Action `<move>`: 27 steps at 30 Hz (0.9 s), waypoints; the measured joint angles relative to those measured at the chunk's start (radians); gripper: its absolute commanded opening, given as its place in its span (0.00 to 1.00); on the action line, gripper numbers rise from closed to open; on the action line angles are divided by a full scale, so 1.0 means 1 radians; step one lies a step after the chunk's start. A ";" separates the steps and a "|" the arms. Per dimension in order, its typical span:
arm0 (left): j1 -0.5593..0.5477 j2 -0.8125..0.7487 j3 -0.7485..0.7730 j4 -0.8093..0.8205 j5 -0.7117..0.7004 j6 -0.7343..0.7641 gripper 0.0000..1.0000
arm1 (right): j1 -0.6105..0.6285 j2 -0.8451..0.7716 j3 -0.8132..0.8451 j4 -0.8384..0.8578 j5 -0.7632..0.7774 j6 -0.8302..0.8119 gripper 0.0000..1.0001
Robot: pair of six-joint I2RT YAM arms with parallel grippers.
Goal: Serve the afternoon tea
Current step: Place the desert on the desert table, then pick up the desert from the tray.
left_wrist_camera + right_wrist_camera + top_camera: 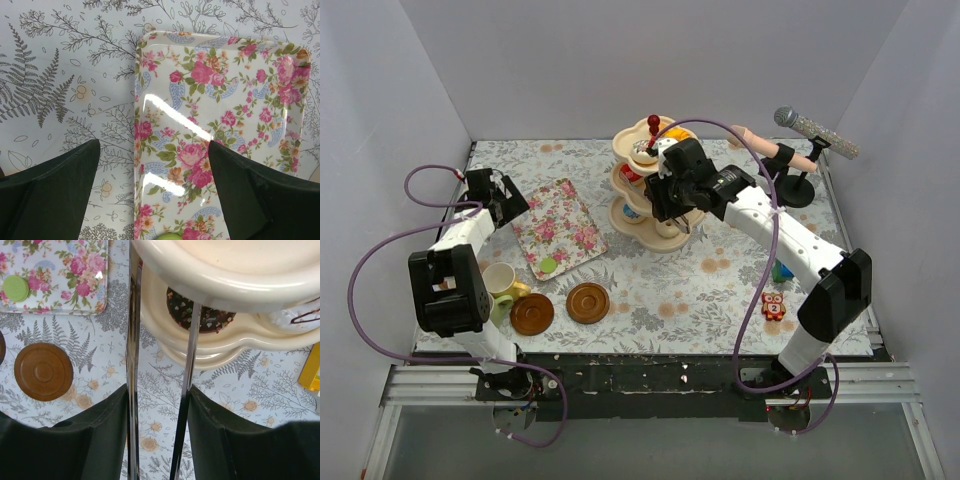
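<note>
The cream three-tier stand (642,212) with a red knob (653,128) stands at centre back and holds toy cakes. My right gripper (667,203) is at the stand's front, closing on the metal tongs (133,345). The tongs' two arms reach up to the middle tier (225,340), where a chocolate donut (212,318) lies; their tips are hidden under the upper tier. My left gripper (152,145) is open and empty over the left edge of the floral tray (225,85), which carries a green disc (549,265). Cups (500,279) and two brown saucers (588,302) sit front left.
A toy microphone (815,128) on a black stand (798,188) is at back right. Small toy blocks (773,305) lie by the right arm. A yellow object (310,367) lies right of the stand. White walls enclose the table.
</note>
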State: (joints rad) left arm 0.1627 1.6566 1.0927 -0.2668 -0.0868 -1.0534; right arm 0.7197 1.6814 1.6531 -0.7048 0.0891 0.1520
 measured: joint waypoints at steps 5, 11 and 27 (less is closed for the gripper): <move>0.000 -0.023 -0.007 0.010 -0.001 0.001 0.90 | 0.003 -0.070 -0.055 0.018 -0.021 -0.006 0.53; 0.000 -0.064 -0.024 0.032 0.001 0.005 0.90 | 0.020 -0.131 -0.094 0.033 -0.036 -0.019 0.52; 0.000 -0.093 -0.062 0.061 0.022 0.010 0.89 | 0.206 -0.174 -0.164 0.016 -0.049 -0.031 0.51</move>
State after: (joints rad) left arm 0.1623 1.5631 1.0306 -0.2054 -0.0647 -1.0435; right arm 0.9260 1.5074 1.4887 -0.6891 0.0402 0.1211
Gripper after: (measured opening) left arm 0.894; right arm 0.520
